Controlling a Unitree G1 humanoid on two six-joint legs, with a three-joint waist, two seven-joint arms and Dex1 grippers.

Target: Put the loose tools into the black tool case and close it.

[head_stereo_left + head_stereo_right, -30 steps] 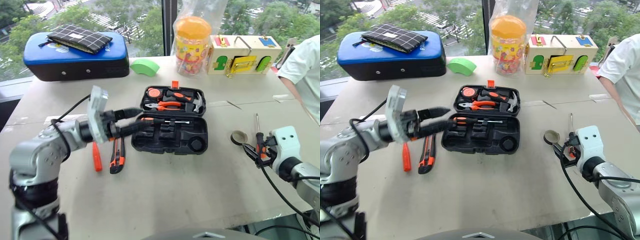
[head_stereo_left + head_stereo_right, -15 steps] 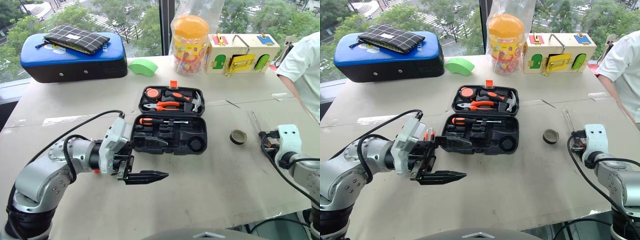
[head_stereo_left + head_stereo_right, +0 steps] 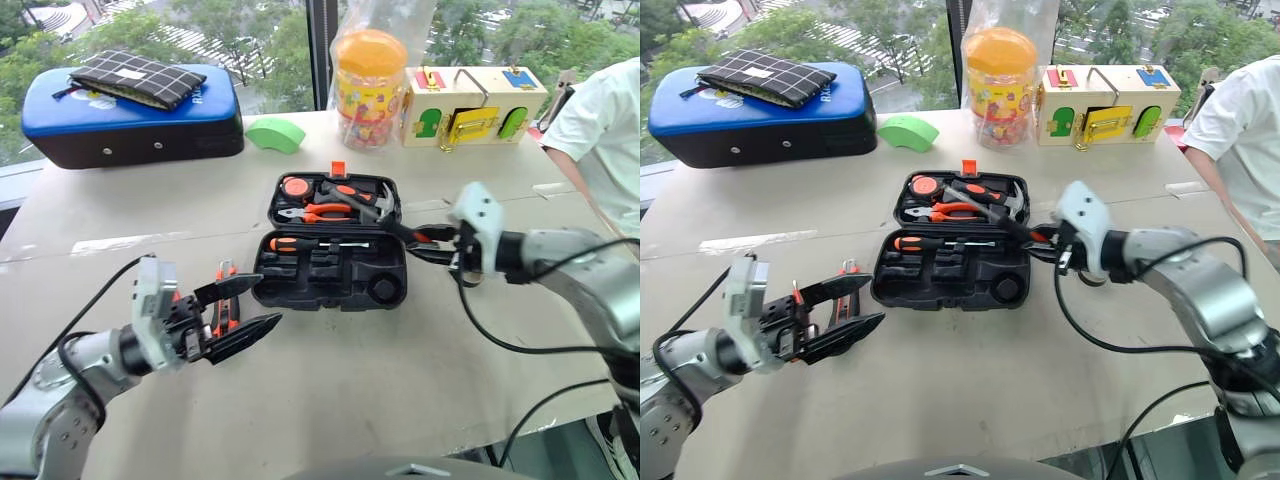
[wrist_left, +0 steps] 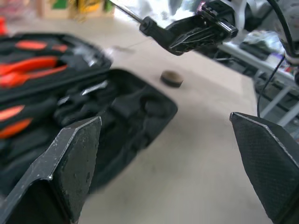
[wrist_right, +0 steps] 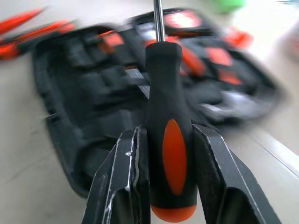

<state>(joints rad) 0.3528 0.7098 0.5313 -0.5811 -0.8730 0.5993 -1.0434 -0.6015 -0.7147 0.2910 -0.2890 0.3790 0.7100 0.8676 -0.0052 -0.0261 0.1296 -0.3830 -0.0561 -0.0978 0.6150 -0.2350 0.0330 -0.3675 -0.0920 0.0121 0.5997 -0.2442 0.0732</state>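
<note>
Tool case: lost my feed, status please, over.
Right pincer shut on screwdriver, above open tool case. Left pincer open, empty. Utility knife on table beside case.

Matt black moulded-plastic tool case (image 3: 330,270), screwdriver (image 5: 170,135) with bare metal shaft, matt handle

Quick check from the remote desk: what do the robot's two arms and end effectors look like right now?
Both arms are silver-grey metal with rounded joint housings and loose black cables. The left end effector has two tapered black fingers with textured inner pads, behind a white camera block. The right end effector has the same black fingers and a white wrist housing.
</note>
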